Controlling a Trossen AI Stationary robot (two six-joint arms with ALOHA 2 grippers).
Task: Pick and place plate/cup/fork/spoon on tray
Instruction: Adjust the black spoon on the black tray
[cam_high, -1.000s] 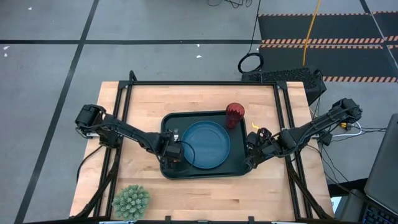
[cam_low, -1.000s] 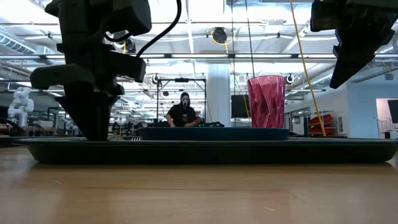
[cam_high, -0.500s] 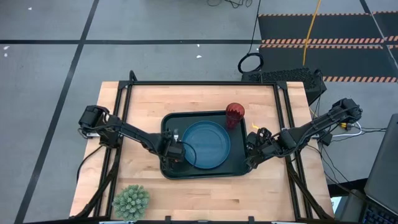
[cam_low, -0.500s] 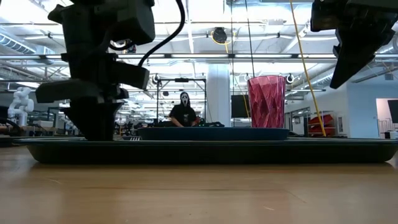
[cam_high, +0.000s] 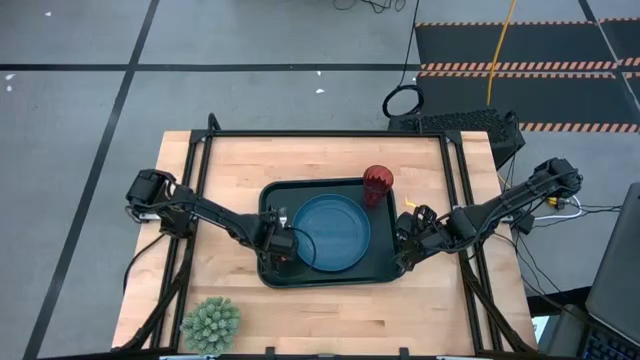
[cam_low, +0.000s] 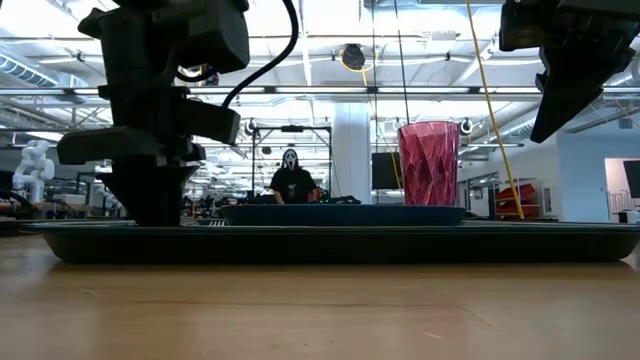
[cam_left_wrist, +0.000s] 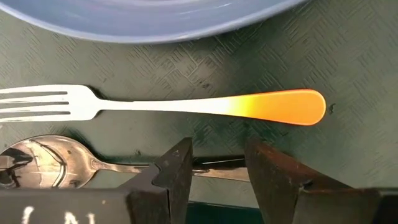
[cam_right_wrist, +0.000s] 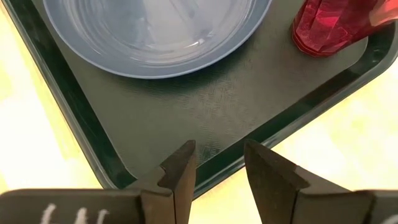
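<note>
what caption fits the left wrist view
Left claw open over shiny metal spoon, beside orange-handled fork on dark tray.

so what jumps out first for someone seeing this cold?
The dark tray mid-table, partly covered by the blue plate, with the red cup upright in its far right corner. The left gripper sits low over the tray's left side, fingers open astride the spoon handle; the fork lies between spoon and plate. The right gripper hangs open over the tray's right rim.
</note>
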